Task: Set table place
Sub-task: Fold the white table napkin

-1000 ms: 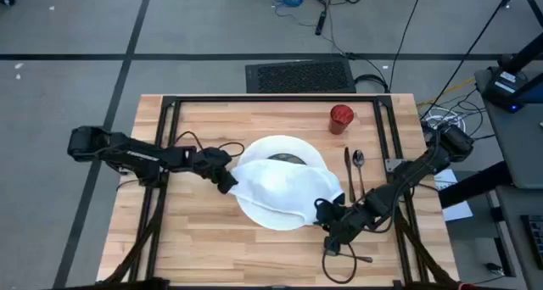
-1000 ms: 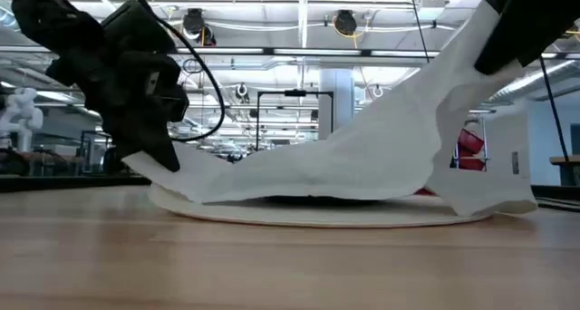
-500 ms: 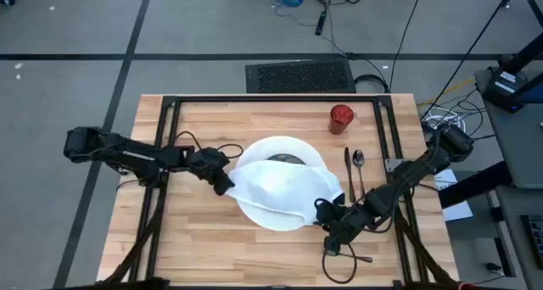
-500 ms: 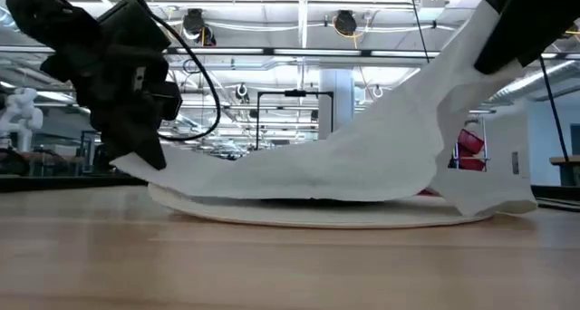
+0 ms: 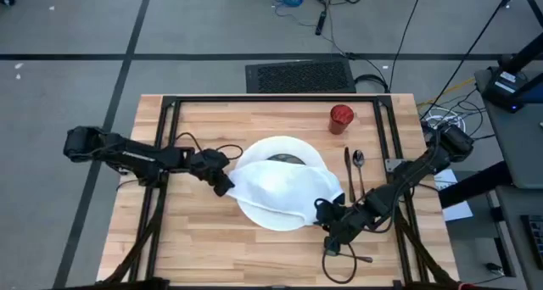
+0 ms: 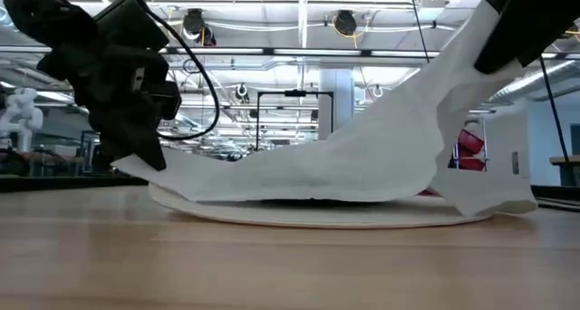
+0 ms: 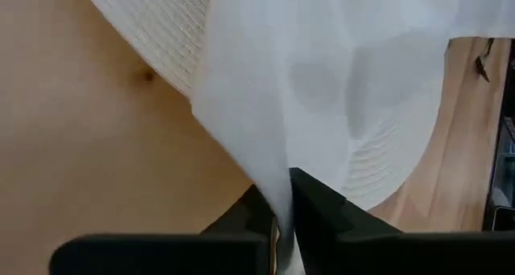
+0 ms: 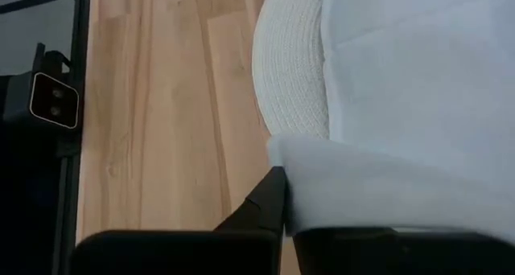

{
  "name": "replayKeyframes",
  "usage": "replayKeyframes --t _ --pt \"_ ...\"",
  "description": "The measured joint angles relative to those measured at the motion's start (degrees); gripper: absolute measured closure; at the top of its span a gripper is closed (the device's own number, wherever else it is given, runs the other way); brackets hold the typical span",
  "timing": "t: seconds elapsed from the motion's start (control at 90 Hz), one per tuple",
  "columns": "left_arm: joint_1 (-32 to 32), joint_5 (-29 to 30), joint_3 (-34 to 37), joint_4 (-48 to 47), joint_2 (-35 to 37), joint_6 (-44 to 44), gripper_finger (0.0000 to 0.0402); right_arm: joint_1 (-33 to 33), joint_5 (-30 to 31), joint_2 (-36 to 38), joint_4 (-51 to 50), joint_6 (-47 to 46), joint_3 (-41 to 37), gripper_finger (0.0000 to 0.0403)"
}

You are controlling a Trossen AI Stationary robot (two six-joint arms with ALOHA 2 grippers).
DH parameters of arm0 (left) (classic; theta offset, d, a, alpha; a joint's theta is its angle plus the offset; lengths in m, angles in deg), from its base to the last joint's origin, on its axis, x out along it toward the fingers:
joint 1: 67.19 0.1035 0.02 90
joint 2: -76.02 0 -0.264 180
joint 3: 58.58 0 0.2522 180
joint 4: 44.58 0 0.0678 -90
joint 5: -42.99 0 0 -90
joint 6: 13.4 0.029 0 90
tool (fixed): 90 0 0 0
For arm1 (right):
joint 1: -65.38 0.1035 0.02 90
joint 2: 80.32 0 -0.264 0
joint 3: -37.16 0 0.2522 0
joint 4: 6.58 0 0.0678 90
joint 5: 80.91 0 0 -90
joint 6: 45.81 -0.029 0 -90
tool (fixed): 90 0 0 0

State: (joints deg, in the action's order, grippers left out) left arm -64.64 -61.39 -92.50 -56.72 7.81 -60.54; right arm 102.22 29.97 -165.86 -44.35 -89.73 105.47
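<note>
Reaching in low from opposite sides, both arms have their jaws clenched on the white napkin [image 5: 282, 186]: the left gripper [image 5: 226, 183] pinches one corner by the plate's [image 5: 290, 144] edge, and the right gripper [image 5: 326, 214] pinches the other corner, held higher in the low view, so the cloth drapes between them over the plate. Past the right jaws, the knife [image 5: 347, 173] and spoon [image 5: 360, 167] lie side by side on the tabletop [image 5: 204, 248], with the red cup [image 5: 341, 117] farther back and bare wood on the near side.
</note>
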Motion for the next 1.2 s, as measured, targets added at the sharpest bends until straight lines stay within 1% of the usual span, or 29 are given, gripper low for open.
replayKeyframes --t 0.078,0.233,0.378,0.511,0.589,0.667,0.789,0.889,0.978,1.078,1.2 --pt "-0.02 -2.21 0.00 0.37 0.45 -0.12 0.0391 0.00 0.00 0.00 0.07 0.02 0.00 0.0403" --pt "0.00 -4.58 0.00 0.05 4.05 -0.51 0.0400 0.00 -0.02 0.02 2.32 1.50 0.00 0.0403" --pt "0.00 -4.15 0.00 -1.11 9.85 -0.37 0.0401 0.02 -0.04 0.33 3.45 5.03 1.76 0.0403" --pt "0.00 -3.31 0.00 -0.57 15.73 0.06 0.0401 0.02 0.34 1.33 3.49 11.90 5.90 0.0403" --pt "0.00 -2.45 0.00 0.13 20.19 1.17 0.0401 0.02 2.57 2.42 3.03 17.26 9.09 0.0403" --pt "0.00 -1.48 0.00 2.89 24.84 2.47 0.0401 0.02 6.00 3.89 2.11 23.09 12.42 0.0403" --pt "0.00 -0.90 -0.02 10.92 33.16 5.79 0.0401 0.02 12.59 6.63 1.11 32.00 17.02 0.0403" --pt "-0.01 1.21 -1.19 15.93 40.05 9.19 0.0401 0.02 16.61 9.12 1.13 38.35 20.10 0.0403" --pt "0.00 3.95 -2.58 19.17 44.86 11.88 0.0401 0.00 17.18 11.06 2.57 42.89 21.98 0.0403" --pt "0.00 5.65 -4.93 20.82 48.54 14.43 0.0401 0.00 17.09 12.81 8.42 47.52 22.18 0.0403" --pt "0.00 5.91 -7.75 20.60 49.68 15.72 0.0401 0.00 16.70 14.02 15.03 48.61 22.18 0.0403"
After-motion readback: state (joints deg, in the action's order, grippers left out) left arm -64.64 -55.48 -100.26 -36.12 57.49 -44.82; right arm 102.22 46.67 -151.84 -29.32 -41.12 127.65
